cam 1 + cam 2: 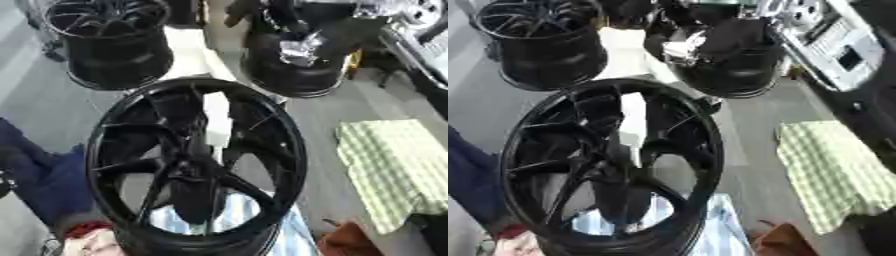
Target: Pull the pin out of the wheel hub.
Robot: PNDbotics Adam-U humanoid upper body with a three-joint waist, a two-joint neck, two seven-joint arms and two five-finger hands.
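Black wheel hub [197, 165] lies flat, face up, in the foreground, two further black wheels [109, 42] behind it; no pin can be made out. A grey device [842, 52] is shown in both views. A robot hand is shown in both views, but fingers cannot be judged.

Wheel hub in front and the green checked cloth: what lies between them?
Nothing: only a bare grey surface separates the wheel hub from the checked cloth, clearest in the left eye view.

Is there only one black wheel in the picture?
No: besides the near black wheel, two more black wheels stand behind it, one at far left and one at far right.
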